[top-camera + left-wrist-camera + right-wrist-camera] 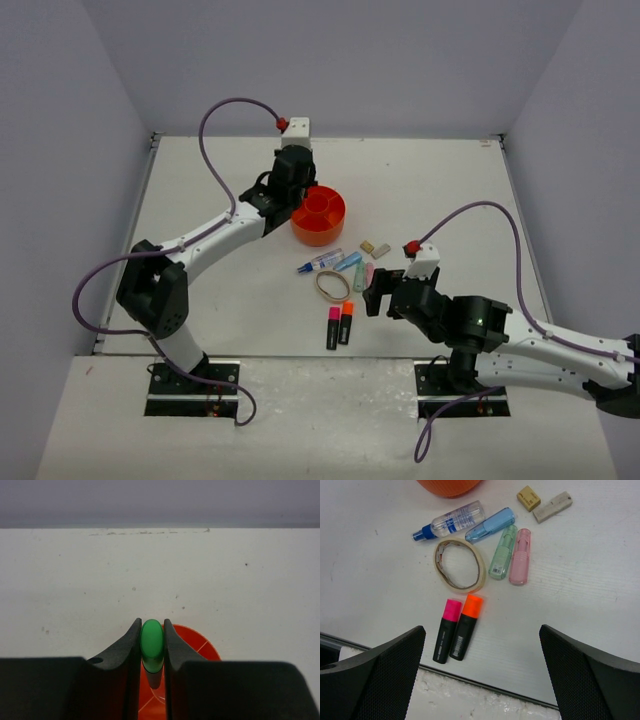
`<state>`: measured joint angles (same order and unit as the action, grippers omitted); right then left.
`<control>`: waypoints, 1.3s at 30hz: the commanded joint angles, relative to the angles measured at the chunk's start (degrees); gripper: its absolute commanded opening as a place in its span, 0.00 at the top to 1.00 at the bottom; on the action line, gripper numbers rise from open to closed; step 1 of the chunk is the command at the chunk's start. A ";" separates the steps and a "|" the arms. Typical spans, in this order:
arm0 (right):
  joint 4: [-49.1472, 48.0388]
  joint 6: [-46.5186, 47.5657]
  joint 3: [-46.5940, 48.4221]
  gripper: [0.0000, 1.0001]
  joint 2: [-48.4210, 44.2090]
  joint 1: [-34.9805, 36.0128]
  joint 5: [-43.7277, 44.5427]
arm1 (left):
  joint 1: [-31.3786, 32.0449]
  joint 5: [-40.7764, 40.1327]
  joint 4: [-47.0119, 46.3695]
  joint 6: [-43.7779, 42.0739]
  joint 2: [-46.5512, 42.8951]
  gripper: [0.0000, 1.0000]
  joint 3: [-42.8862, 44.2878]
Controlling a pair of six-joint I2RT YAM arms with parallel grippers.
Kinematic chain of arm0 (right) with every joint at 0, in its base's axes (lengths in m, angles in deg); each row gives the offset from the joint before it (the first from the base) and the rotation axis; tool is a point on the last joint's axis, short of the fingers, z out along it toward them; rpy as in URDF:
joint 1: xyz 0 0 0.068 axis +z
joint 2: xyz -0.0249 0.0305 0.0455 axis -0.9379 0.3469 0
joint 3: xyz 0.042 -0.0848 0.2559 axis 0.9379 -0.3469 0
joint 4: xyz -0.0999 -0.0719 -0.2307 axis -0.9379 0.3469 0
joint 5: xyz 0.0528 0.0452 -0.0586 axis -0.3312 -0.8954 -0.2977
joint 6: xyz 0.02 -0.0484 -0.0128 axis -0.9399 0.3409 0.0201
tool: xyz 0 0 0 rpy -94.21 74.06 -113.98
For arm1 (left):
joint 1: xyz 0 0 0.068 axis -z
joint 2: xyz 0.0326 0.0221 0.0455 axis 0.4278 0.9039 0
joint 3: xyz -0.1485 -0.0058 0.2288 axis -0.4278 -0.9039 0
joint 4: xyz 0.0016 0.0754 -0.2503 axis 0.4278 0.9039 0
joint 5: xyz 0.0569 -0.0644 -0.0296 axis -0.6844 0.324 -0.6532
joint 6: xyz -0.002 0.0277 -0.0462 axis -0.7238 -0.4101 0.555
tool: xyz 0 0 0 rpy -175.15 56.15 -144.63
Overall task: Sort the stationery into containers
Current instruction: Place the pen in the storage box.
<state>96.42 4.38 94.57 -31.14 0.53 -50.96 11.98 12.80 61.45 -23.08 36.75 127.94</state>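
Note:
My left gripper (295, 192) is shut on the green-capped highlighter (152, 639) and holds it upright over the round orange organizer (320, 216), whose divided ring shows below the fingers (200, 649). My right gripper (482, 680) is open wide and empty, hovering above the pink-capped highlighter (446, 630) and orange-capped highlighter (466, 626), which lie side by side. Beyond them lie the roll of masking tape, the clear bottle with a blue cap, blue (490, 524), green (502, 551) and pink (520, 556) mini markers, and two tan blocks (528, 498).
The table's near edge (485, 682) runs just under the right gripper, close to the two highlighters. The stationery lies in a cluster (345, 275) right in front of the organizer. Grey walls enclose the table at the back and sides.

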 commanded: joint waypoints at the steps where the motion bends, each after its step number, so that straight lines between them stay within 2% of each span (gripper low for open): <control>1: -1.83 -1.83 -1.21 0.01 -0.46 0.34 -0.47 | 0.28 2.56 -7.56 0.85 -1.72 1.00 -1.63; 14: -2.78 -0.55 -0.77 0.01 3.02 0.34 -2.34 | 0.31 6.54 -12.41 2.02 -0.75 1.00 -7.12; 25: -4.38 0.01 -0.77 0.01 5.30 0.25 -3.99 | 0.31 8.10 -13.77 2.93 -0.05 1.00 -8.48; 26: -4.38 0.01 -0.77 0.01 5.63 0.32 -4.12 | 0.31 8.36 -13.77 2.93 0.02 0.90 -8.68; 27: -4.49 0.01 -0.83 0.01 6.03 0.34 -4.16 | 0.31 8.45 -13.83 2.93 0.04 0.73 -9.03; 28: -4.70 -0.04 -0.91 0.01 6.33 0.29 -4.16 | 0.31 8.50 -13.91 2.98 -0.11 0.63 -9.29; 31: -5.01 -0.27 -1.12 0.01 7.34 0.34 -4.16 | 0.31 8.35 -13.91 3.14 -0.59 0.53 -9.85; 33: -5.26 -0.66 -1.05 0.01 8.71 0.34 -4.31 | 0.31 8.03 -13.60 3.20 -1.06 0.51 -10.15; 37: -5.63 -0.96 1.25 0.01 15.61 -0.10 -7.30 | 0.31 7.31 -10.48 4.73 -5.64 0.43 -10.51; 39: -5.00 -2.09 3.13 0.01 20.57 -0.23 -9.25 | 0.31 7.56 -7.62 5.68 -8.25 0.36 -10.59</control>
<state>92.52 4.62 93.79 -17.91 0.45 -57.10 12.10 21.40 51.99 -19.50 35.71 117.51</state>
